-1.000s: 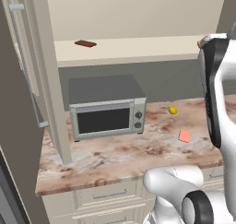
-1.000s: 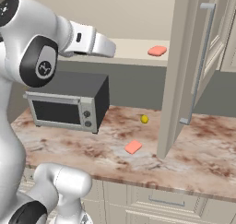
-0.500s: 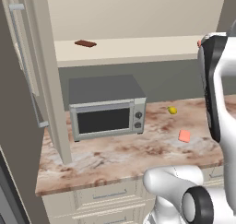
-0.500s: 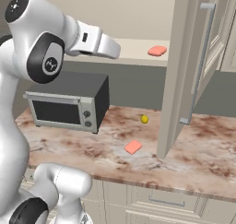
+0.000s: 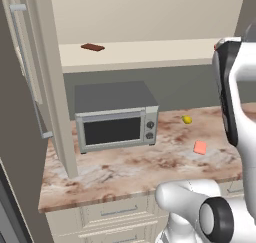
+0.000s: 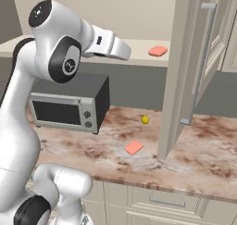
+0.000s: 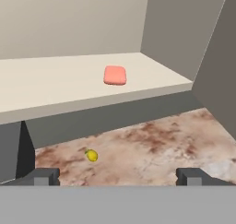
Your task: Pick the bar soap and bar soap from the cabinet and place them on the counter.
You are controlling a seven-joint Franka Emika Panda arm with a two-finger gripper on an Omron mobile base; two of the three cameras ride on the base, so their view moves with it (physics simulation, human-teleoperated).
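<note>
One salmon-pink bar soap (image 7: 115,75) lies flat on the beige shelf (image 7: 55,87) of the open cabinet (image 6: 185,71), near the shelf's right end (image 6: 158,51). My gripper (image 7: 117,177) is open and holds nothing. It hangs in front of the shelf, a little above it and well short of that soap. The other bar soap (image 6: 134,147) lies on the marbled counter (image 6: 208,154), right of the microwave (image 5: 200,147). My arm reaches across above the microwave toward the shelf.
A grey microwave (image 5: 115,117) stands on the counter (image 5: 125,174) under the shelf. A small yellow lemon (image 5: 187,119) rests behind the lower soap. A dark brown slab (image 5: 93,47) lies at the shelf's left. Open cabinet doors (image 5: 55,87) stand out on both sides.
My arm has swung a little down and to the right, toward the soap on the shelf. Both soaps, the lemon and the slab lie where they were.
</note>
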